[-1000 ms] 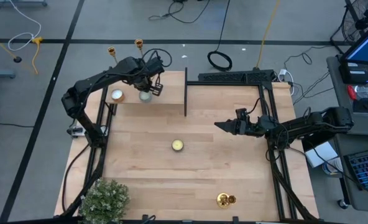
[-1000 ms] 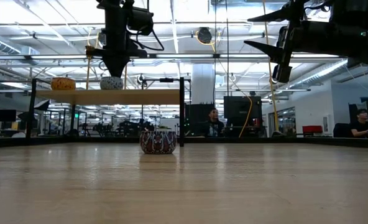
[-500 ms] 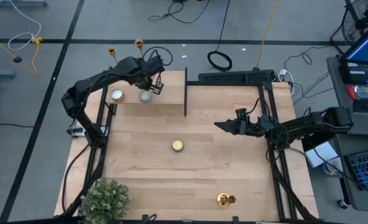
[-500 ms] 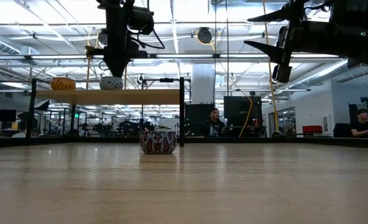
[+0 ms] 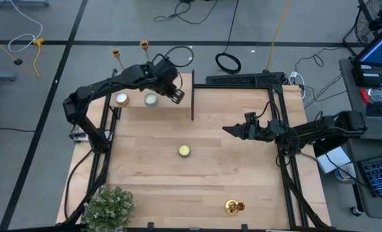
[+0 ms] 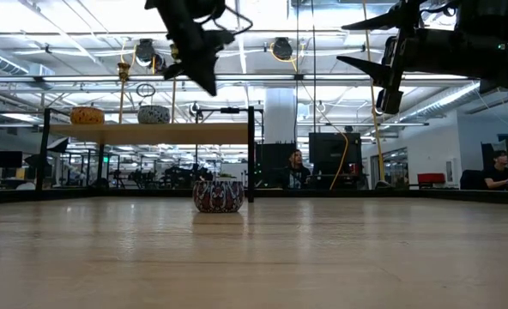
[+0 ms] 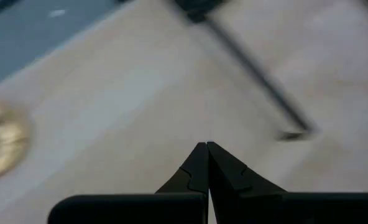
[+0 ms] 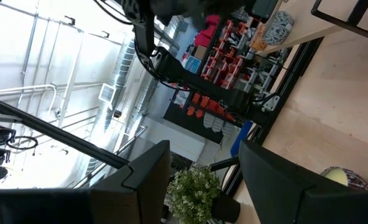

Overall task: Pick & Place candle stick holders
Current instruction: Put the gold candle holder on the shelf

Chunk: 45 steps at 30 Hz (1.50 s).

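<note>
- The wooden table (image 5: 204, 161) filled the centre of the high view, its surface largely bare, with a black frame along its left and right edges and grey floor all round.
- A thin black upright divider (image 5: 192, 96) stood at the table's upper edge, just right of a raised shelf (image 5: 139, 111) in the upper left corner.
- The left arm reached over that shelf, its left gripper (image 5: 177, 95) with fingers pressed together, holding nothing, just left of the divider.
- The right arm hung over the table's right-centre, its right gripper (image 5: 230, 129) parted halfway and empty, pointing left towards open wood.
- A potted plant (image 5: 108, 207) sat at the lower left corner.
- One candle stick holder (image 5: 234, 207) lay near the table's lower edge, right of centre; two more candle stick holders (image 5: 144, 45) stood on the raised shelf, at upper left.
- Two tealights (image 5: 150, 99) rested on the shelf; a third tealight (image 5: 184, 151) sat alone at mid-table.
- No writing or label could be read.
</note>
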### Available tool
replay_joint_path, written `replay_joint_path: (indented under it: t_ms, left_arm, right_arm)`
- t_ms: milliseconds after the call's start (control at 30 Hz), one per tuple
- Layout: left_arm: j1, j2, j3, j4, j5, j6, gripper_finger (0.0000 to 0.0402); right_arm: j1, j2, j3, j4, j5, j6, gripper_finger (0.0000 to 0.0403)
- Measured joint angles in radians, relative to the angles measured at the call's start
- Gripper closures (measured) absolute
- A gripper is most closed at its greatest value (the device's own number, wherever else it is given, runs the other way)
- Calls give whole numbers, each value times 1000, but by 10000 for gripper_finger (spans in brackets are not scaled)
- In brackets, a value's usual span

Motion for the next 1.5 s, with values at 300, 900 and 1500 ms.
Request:
replay_joint_path:
  t_ms: [300, 900, 1500]
  left_arm:
    - [-134, -72, 0, 80, 367, 101, 401]
    - [-602, -162, -1, -150, 817, 7, 400]
    - [-935, -219, -1, -57, -59, -428, 399]
  right_arm:
    - [0, 0, 0, 8, 0, 0, 211]
    - [0, 0, 0, 78, -2, 68, 211]
    - [63, 0, 286, 330, -72, -213, 211]
